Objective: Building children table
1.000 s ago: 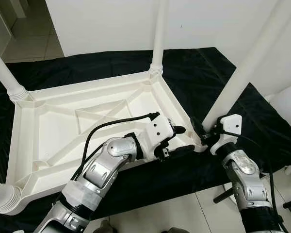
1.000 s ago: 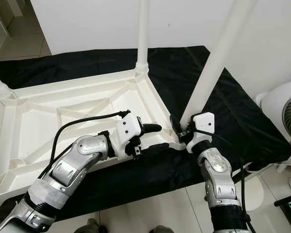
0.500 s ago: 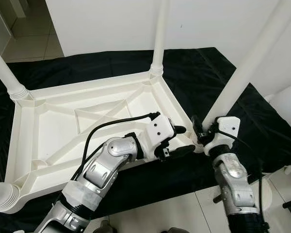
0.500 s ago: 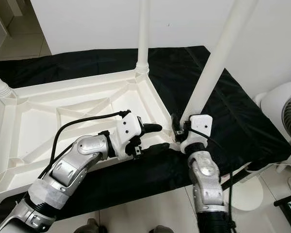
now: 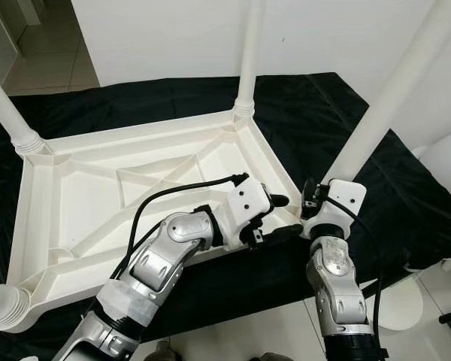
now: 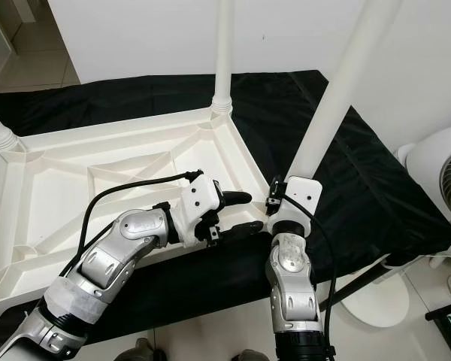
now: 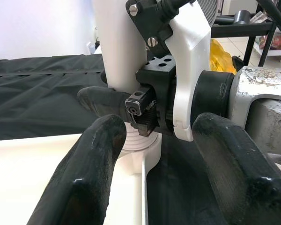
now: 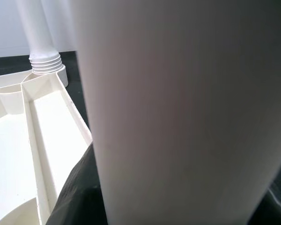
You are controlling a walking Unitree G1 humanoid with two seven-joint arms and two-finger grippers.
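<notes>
We see the white table (image 5: 135, 188) lying upside down on a black cloth (image 5: 316, 120), its ribbed underside facing up and legs standing at its corners. A white fan (image 6: 443, 180) stands on the tiled floor (image 5: 52, 68) off to the outer side of our right hand, and a white wall (image 5: 173, 37) rises beyond the far leg (image 5: 248, 56).

Our right hand (image 5: 310, 204) is at the foot of the near leg (image 5: 391, 98), where that leg meets the table's corner. Its forearm rises steeply from below, wrist housing up against the leg. In the right wrist view the leg stands between the fingers; we cannot tell whether they are closed on it.

Our left hand (image 5: 282, 218) lies just beside the right one, across the table's near rim. Its arm is bent at the elbow and reaches in from the left. Its fingers (image 7: 84, 183) are spread, pointing at the right hand and the leg's base, gripping nothing.
</notes>
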